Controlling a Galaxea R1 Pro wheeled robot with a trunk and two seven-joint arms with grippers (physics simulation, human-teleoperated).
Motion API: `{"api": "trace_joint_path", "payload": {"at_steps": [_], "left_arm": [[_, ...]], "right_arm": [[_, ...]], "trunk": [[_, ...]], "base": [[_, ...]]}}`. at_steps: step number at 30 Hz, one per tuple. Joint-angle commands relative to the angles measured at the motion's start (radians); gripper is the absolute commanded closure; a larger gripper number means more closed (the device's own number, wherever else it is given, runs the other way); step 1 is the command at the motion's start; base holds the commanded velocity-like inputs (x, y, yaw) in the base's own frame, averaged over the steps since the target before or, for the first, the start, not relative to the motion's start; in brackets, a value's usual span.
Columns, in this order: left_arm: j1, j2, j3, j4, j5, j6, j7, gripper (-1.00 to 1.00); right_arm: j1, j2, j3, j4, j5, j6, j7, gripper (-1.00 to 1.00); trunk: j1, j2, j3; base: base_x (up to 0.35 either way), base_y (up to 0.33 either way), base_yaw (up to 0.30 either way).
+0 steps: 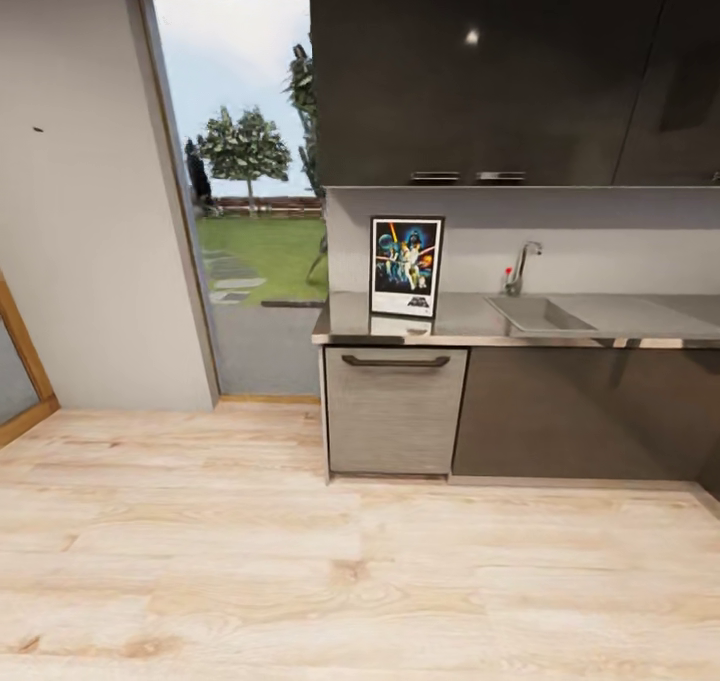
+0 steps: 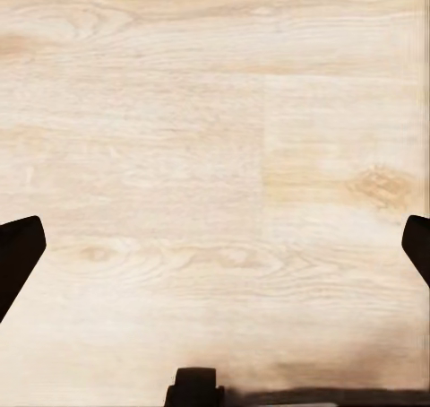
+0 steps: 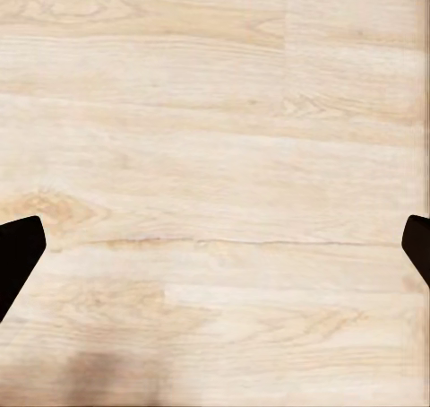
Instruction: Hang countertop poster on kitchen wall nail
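The poster [image 1: 406, 266] stands upright on the left end of the glossy grey kitchen countertop [image 1: 470, 327], clear of the backsplash, its black frame and dark blue artwork facing me. A wall nail [image 1: 38, 129] shows as a tiny dark dot high on the light-grey wall far left. My left gripper [image 2: 215, 250] is open, its dark fingertips [image 2: 18, 255] at the picture's edges, with only pale wood floor between them. My right gripper [image 3: 215, 250] is open too, above the same floor, holding nothing.
A sink [image 1: 540, 314] with a tap [image 1: 522, 266] is set in the counter right of the poster. Dark wall cabinets [image 1: 500, 71] hang above, a drawer front [image 1: 394, 409] sits below. A glass door [image 1: 245, 181] opens to a garden. Wood floor [image 1: 300, 561] lies between me and the counter.
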Motion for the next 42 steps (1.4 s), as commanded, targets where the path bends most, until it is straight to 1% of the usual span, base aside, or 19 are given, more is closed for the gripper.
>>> {"api": "trace_joint_path", "payload": {"at_steps": [1,14,18,22,27,31,32,34,35,36,37,39,40,42], "left_arm": [[0.0,0.0,0.002,-0.001,-0.001,-0.001,0.0,-1.0],[0.0,0.0,0.002,-0.001,-0.001,-0.001,0.0,-1.0],[0.0,0.001,0.002,-0.001,-0.001,-0.001,0.0,-1.0],[0.0,0.009,0.002,0.0,-0.001,-0.001,0.0,-1.0],[0.0,0.013,0.002,0.0,0.001,-0.001,0.0,-1.0],[0.0,0.014,0.001,0.0,0.001,-0.002,0.0,-1.0],[0.0,0.014,0.001,0.0,0.001,-0.002,0.0,-1.0],[0.0,0.014,0.0,0.0,0.001,-0.002,0.0,-1.0],[0.0,0.014,-0.001,0.0,0.001,-0.003,0.0,-1.0],[0.0,0.014,-0.001,0.0,0.001,-0.003,0.0,-1.0],[0.0,0.014,-0.001,0.0,0.001,-0.003,0.0,-1.0],[0.0,0.014,-0.001,-0.001,0.001,-0.003,0.0,-1.0],[0.0,0.013,-0.001,-0.001,0.001,-0.003,0.0,-1.0],[0.0,0.013,-0.001,-0.001,0.001,-0.003,0.0,-1.0]], "right_arm": [[-0.001,0.0,0.001,0.001,0.003,-0.003,0.0,-1.0],[-0.001,-0.001,0.001,0.001,0.003,-0.003,0.0,-1.0],[-0.001,-0.002,0.001,0.001,0.003,-0.003,0.0,-1.0],[-0.001,0.001,0.002,0.001,0.002,-0.003,0.0,-1.0],[-0.001,0.001,0.003,-0.002,0.001,-0.003,0.002,-1.0],[-0.001,0.006,0.001,-0.03,0.0,-0.004,0.003,-1.0],[-0.001,0.006,0.002,-0.06,0.001,-0.002,0.003,-1.0],[-0.001,0.005,0.005,-0.192,0.0,0.003,0.01,-1.0],[-0.001,0.004,0.006,-0.231,0.0,0.005,0.014,-1.0],[0.0,0.004,0.006,-0.312,0.001,0.017,0.025,-1.0],[0.0,0.002,0.006,-0.386,0.001,0.053,0.041,-1.0],[0.0,0.001,0.006,-0.456,0.001,0.118,0.067,-1.0],[0.0,0.0,0.005,-0.53,0.0,0.198,0.11,-1.0],[0.001,-0.001,0.003,-0.612,0.001,0.28,0.169,-1.0]], "trunk": [[0.001,0.0,-0.001],[0.001,0.0,-0.001],[0.001,0.0,-0.001],[0.001,0.0,-0.001],[0.001,0.0,-0.001],[0.001,0.0,-0.001],[0.001,0.0,-0.001],[0.001,0.0,-0.001],[0.001,0.0,-0.001],[0.001,0.0,-0.001],[0.001,0.0,-0.001],[0.001,0.0,-0.001],[0.001,0.0,-0.001],[0.001,0.0,-0.001]], "base": [[0.284,-0.196,0.0],[0.296,-0.166,0.0],[0.321,-0.049,0.0],[0.337,-0.004,0.0],[0.339,-0.001,0.0],[0.197,0.0,0.0],[0.072,0.0,0.0],[0.038,0.0,0.0],[0.024,0.0,0.0],[0.015,0.0,0.0],[0.01,0.0,0.0],[0.007,0.0,0.0],[0.004,0.0,0.0],[0.003,0.0,0.0]]}}
